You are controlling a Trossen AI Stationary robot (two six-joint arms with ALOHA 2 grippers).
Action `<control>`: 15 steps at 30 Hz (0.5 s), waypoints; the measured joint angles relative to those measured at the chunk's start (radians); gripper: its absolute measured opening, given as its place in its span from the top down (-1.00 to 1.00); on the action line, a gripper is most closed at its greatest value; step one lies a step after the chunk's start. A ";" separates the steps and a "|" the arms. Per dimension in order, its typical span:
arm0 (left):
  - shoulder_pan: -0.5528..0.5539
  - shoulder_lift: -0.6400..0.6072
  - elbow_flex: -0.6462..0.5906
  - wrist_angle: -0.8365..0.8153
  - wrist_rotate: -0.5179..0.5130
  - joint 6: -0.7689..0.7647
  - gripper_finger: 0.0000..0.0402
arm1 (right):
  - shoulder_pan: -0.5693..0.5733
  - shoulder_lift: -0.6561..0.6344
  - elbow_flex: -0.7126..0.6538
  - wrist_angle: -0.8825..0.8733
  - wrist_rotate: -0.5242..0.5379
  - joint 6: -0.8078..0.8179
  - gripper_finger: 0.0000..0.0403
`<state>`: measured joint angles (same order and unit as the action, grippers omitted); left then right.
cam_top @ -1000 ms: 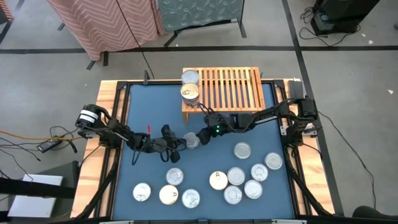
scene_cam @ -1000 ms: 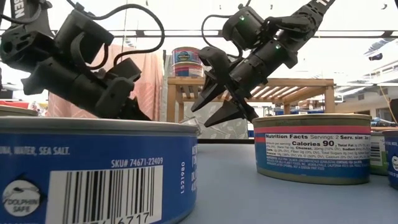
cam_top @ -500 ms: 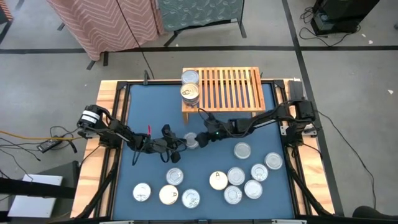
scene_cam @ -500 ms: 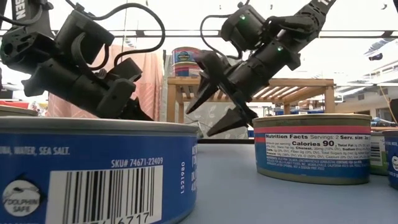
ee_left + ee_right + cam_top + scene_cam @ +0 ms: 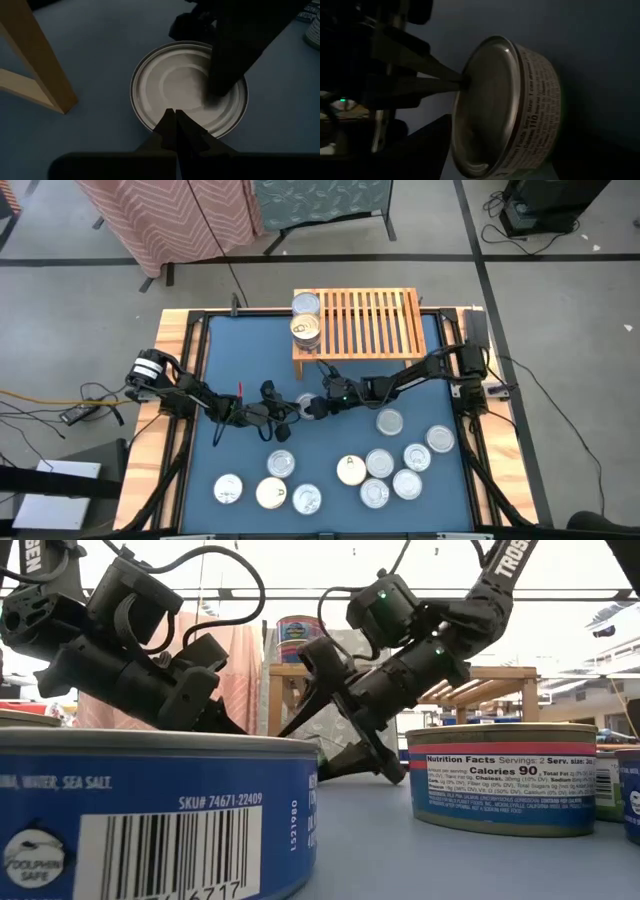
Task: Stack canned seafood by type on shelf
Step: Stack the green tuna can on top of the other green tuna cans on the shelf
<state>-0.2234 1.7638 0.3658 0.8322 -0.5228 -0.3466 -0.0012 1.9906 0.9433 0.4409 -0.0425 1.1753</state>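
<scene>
1. Since a second ago the right gripper (image 5: 312, 407) has dropped from above the table to a silver-topped tin (image 5: 306, 403) at frame centre and spread its jaws wider; left arm and tins unmoved
2. Left gripper (image 5: 292, 409), centre-left in the high view: jaws pressed together, tips resting on that tin's lid (image 5: 187, 87), probably pinning it so it cannot slide
3. Right gripper: jaws spread around the tin, not yet clamped; judged ready to pinch its rim
4. Shelf (image 5: 365, 320), upper centre: at least three tins (image 5: 305, 317) on its left end, so a stack is begun
5. Loose tins (image 5: 385, 462) lie lower left to lower right, unsorted
</scene>
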 joint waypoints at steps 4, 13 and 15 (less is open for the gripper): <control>0.000 0.000 -0.002 -0.001 -0.003 0.000 1.00 | -0.002 -0.006 0.001 -0.002 0.004 -0.019 -0.31; -0.002 0.002 -0.004 0.024 0.010 0.027 1.00 | -0.019 -0.033 0.003 -0.041 -0.045 -0.050 0.41; -0.001 -0.003 -0.005 0.033 0.012 0.022 1.00 | -0.019 -0.035 0.003 -0.041 -0.052 -0.060 0.41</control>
<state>-0.2247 1.7612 0.3613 0.8650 -0.5106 -0.3251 -0.0204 1.9558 0.9466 0.3998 -0.0947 1.1155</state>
